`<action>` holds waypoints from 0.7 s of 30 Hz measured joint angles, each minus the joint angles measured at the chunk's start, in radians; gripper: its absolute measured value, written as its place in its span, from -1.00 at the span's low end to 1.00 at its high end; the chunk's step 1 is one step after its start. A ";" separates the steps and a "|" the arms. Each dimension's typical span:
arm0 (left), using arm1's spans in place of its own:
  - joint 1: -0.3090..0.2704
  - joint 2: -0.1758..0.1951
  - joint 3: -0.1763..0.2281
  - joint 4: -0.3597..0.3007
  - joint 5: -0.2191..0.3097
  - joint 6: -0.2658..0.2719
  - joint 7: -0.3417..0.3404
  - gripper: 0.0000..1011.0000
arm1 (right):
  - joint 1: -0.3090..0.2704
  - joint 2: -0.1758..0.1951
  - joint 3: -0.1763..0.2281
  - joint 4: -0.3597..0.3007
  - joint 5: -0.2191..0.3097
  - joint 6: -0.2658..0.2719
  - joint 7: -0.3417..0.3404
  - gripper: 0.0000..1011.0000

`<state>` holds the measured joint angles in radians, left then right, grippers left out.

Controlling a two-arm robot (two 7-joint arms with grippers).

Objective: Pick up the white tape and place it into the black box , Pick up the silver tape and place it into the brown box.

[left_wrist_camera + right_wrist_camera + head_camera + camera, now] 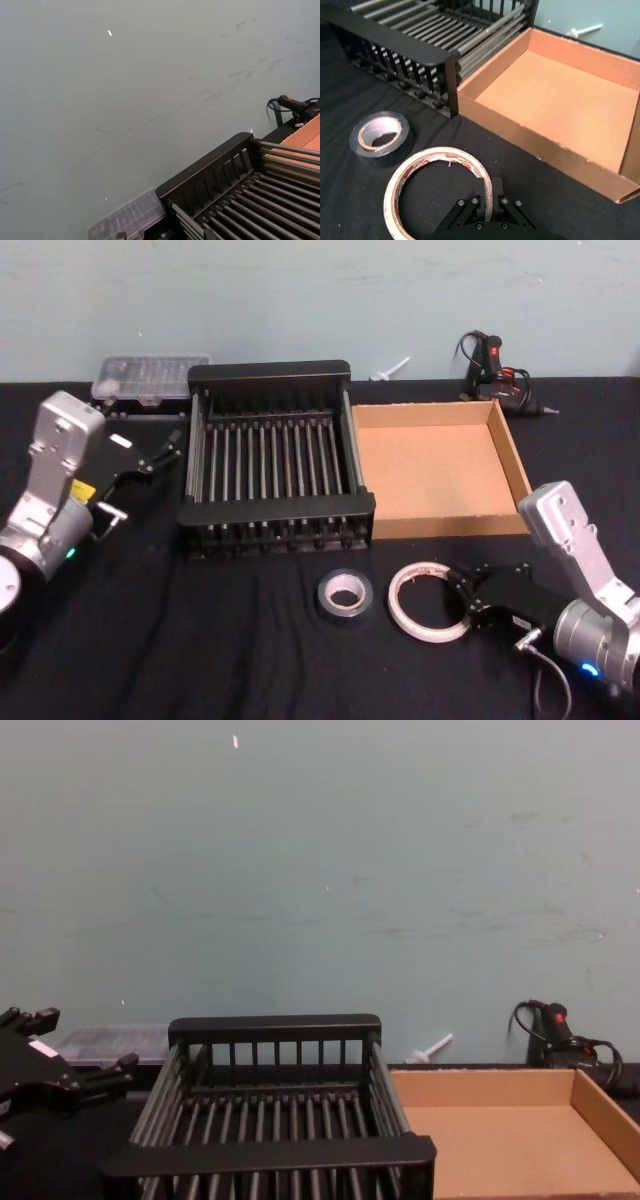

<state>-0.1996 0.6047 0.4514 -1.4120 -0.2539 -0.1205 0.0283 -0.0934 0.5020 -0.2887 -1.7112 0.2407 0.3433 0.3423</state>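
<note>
White tape (437, 185), flat on the black tabletop (250, 660), its rim clenched between the right gripper (488, 192) jaws; left gripper (150, 462) jaws released.

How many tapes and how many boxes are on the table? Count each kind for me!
Tape rolls: 2, the white tape and the silver tape.
Open boxes: 2, the black box and the brown box.
Clear lidded case: 1, the clear case left of the black box.
Total: 5.
</note>
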 joint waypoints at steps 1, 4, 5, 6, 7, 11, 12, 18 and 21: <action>0.000 0.000 0.000 0.000 0.000 0.000 0.000 0.98 | -0.001 0.000 0.002 -0.003 0.001 -0.002 0.001 -0.82; 0.000 0.000 0.000 0.000 0.000 0.000 0.000 0.98 | -0.006 0.003 0.014 -0.016 0.008 -0.011 0.003 -0.82; 0.000 0.000 0.000 0.000 0.000 0.000 0.000 0.98 | -0.008 0.004 0.017 -0.020 0.010 -0.013 0.003 -0.82; 0.000 0.000 0.000 0.000 0.000 0.000 0.000 0.98 | -0.009 0.006 0.020 -0.024 0.012 -0.016 0.004 -0.82; 0.000 0.000 0.000 0.000 0.000 0.000 0.000 0.98 | -0.012 0.008 0.027 -0.032 0.017 -0.020 0.004 -0.82; 0.000 0.000 0.000 0.000 0.000 0.000 0.000 0.98 | -0.016 0.013 0.046 -0.048 0.028 -0.033 0.004 -0.82; 0.000 0.000 0.000 0.000 0.000 0.000 0.000 0.98 | -0.016 0.016 0.053 -0.054 0.032 -0.037 0.004 -0.82; 0.000 0.000 0.000 0.000 0.000 0.000 0.000 0.98 | -0.005 0.023 0.081 -0.063 0.044 -0.053 -0.002 -0.82; 0.000 0.000 0.000 0.000 0.000 0.000 0.000 0.98 | 0.005 0.023 0.091 -0.062 0.046 -0.058 -0.008 -0.82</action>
<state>-0.1995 0.6047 0.4514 -1.4120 -0.2539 -0.1205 0.0282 -0.0880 0.5251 -0.1980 -1.7731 0.2868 0.2856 0.3347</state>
